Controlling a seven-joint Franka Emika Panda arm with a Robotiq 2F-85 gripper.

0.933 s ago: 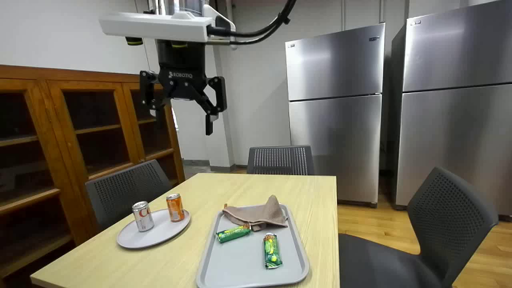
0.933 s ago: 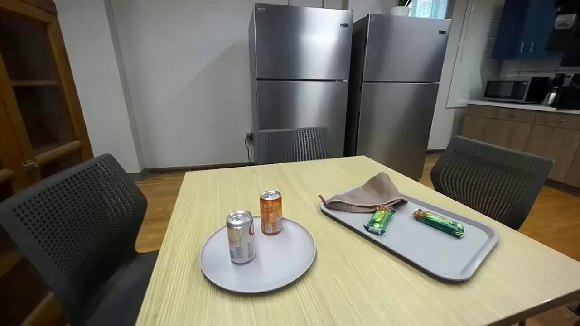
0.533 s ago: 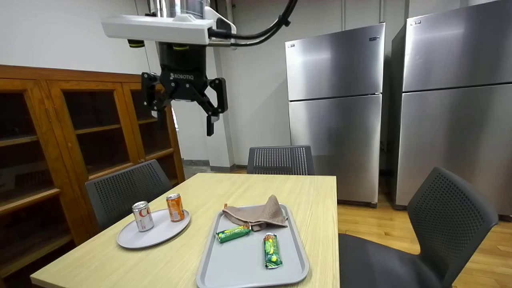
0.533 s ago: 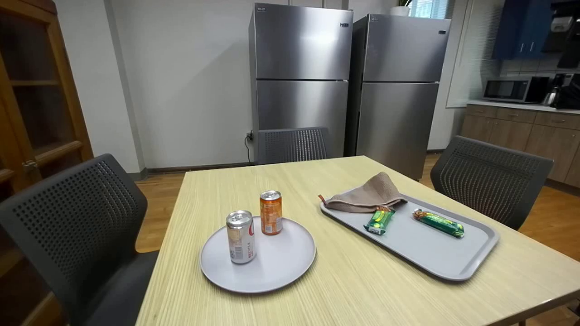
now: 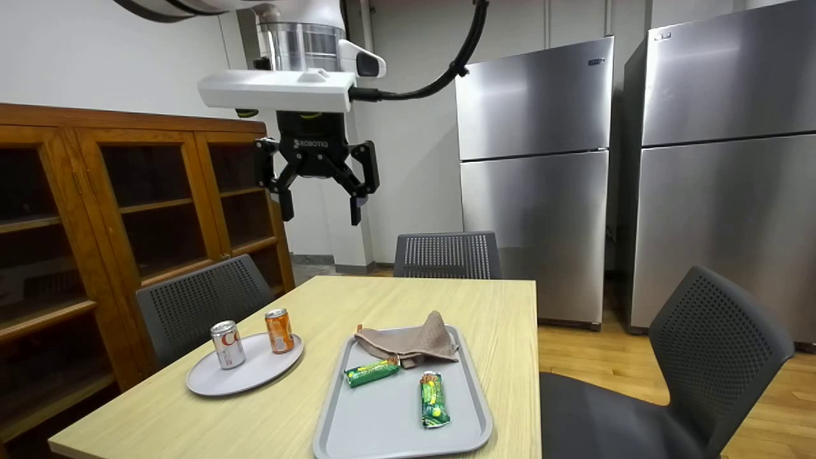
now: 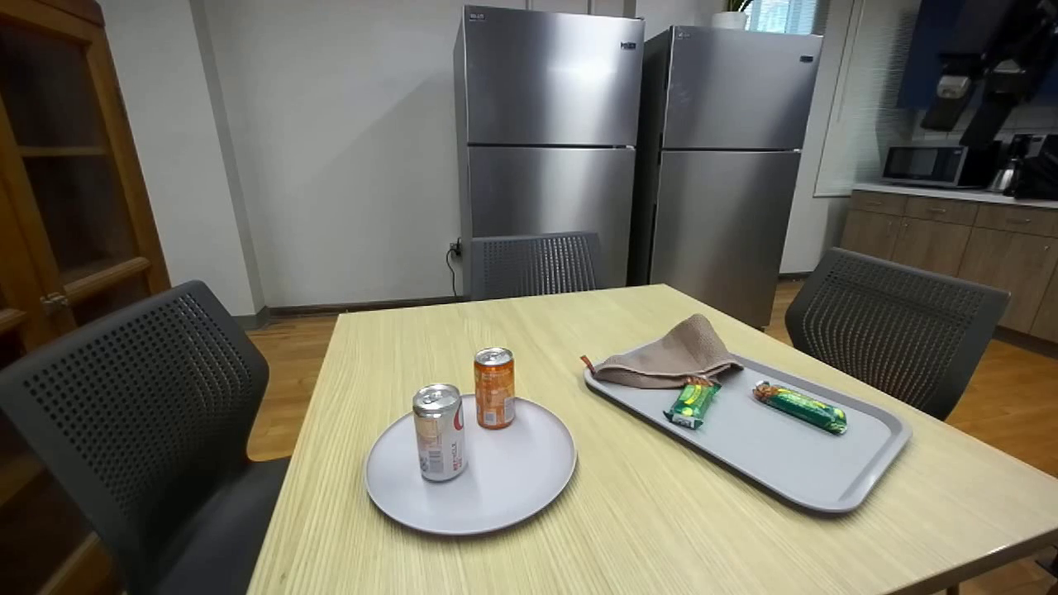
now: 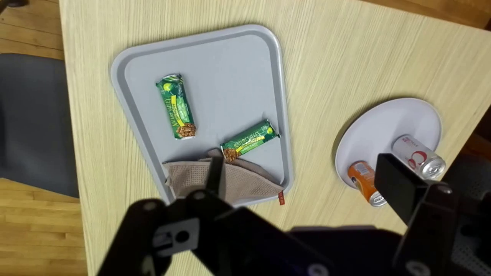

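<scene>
"Table (image 6: 405, 339), pale and straight-grained: what does it carry?"

"Two carriers, set apart: a grey tray (image 6: 826, 471) and a round plate (image 6: 521, 471)."

"And their contents?"

"On the plate, upright and near each other: a silver can (image 6: 440, 434) and an orange can (image 6: 494, 388). On the tray: a brown cloth (image 6: 678, 355) bunched across one end, its red tag (image 7: 281, 197) over the rim; one bar (image 7: 249, 140) in a green wrapper, its end against the cloth; a second bar (image 7: 177, 107), lying apart from it."

"Position of the gripper (image 5: 322, 213)?"

"Raised well above these objects, jaws spread wide. In the wrist view, one finger (image 7: 397, 188) overlaps the plate, the other the cloth."

"Surroundings?"

"Dark chairs (image 6: 124, 430) with perforated backs stand along three sides. Behind are two steel fridges (image 6: 554, 83), side by side before a light grey wall (image 6: 347, 165). A wooden cabinet (image 5: 99, 255) with glazed doors borders one side of the room; in an exterior view, a microwave (image 6: 923, 164) occupies a counter (image 6: 934, 193). The floor (image 5: 593, 357) is of yellowish boards."
</scene>
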